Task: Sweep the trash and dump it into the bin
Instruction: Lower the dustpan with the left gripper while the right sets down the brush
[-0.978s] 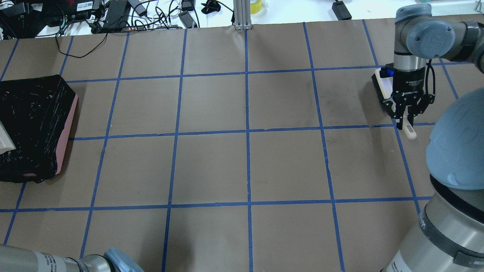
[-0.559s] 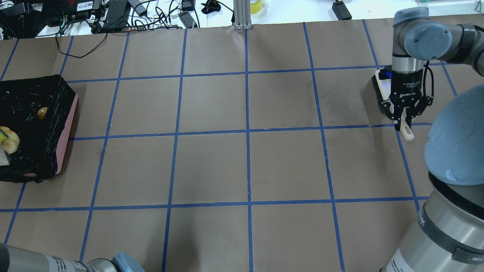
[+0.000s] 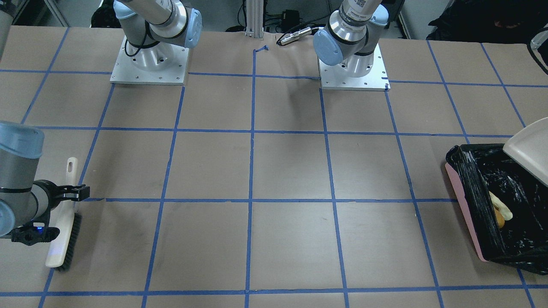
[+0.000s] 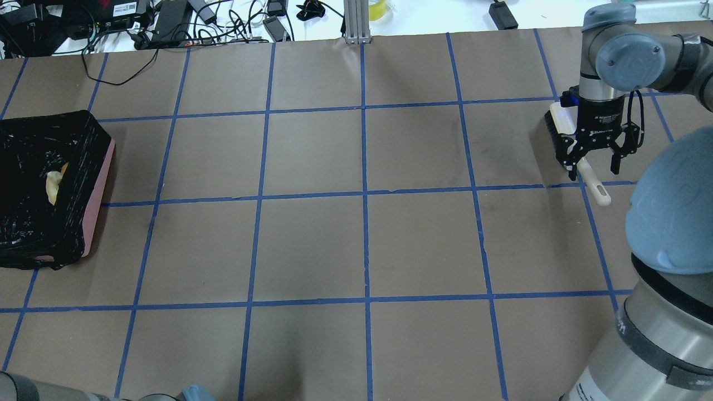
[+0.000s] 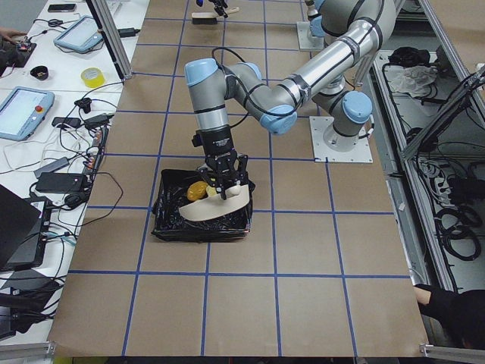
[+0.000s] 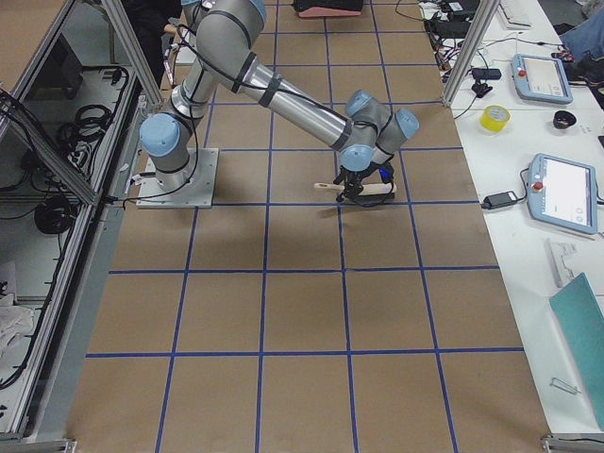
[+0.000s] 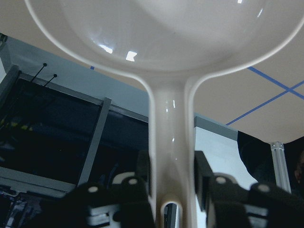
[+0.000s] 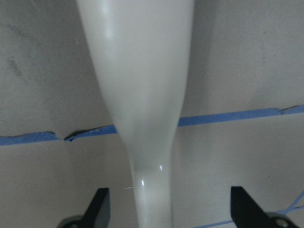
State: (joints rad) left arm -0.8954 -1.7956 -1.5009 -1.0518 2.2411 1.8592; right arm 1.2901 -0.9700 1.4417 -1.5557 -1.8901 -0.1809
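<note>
**A:** Since a moment ago the right hand (image 4: pixel 591 167) has let go. Its fingers (image 8: pixel 99 209) now stand wide on either side of the cream plastic brush with black bristles (image 4: pixel 597 190) and are clear of the handle. The brush lies on the brown-paper bench (image 4: pixel 362 245), at about two o'clock in the overhead view.

**B:** And the other arm?

**A:** The left hand (image 7: pixel 171 173) is clamped on the narrow neck of the glossy cream plastic dustpan (image 7: pixel 161 38). It holds the pan over the pink rectangular bin lined with crinkled black plastic (image 4: pixel 100 189), out at nine o'clock.

**B:** Is the trash in?

**A:** The curved tan-and-white pastry piece (image 4: pixel 54 186) lies on the liner. From the front, a glossy golden-yellow lump (image 3: pixel 498 219) touches it at its six o'clock, and that is probably the roll. I cannot find the yellow sponge in any view.

**B:** How would those pieces handle?

**A:** Light, I'd judge. The roll is rounded and slick, so it is apt to wander, and all three are better carried in the pan than pinched. If the bin needs shifting, take it by the stiff pink wall, because the liner looks slippery and would likely slide off.
</note>
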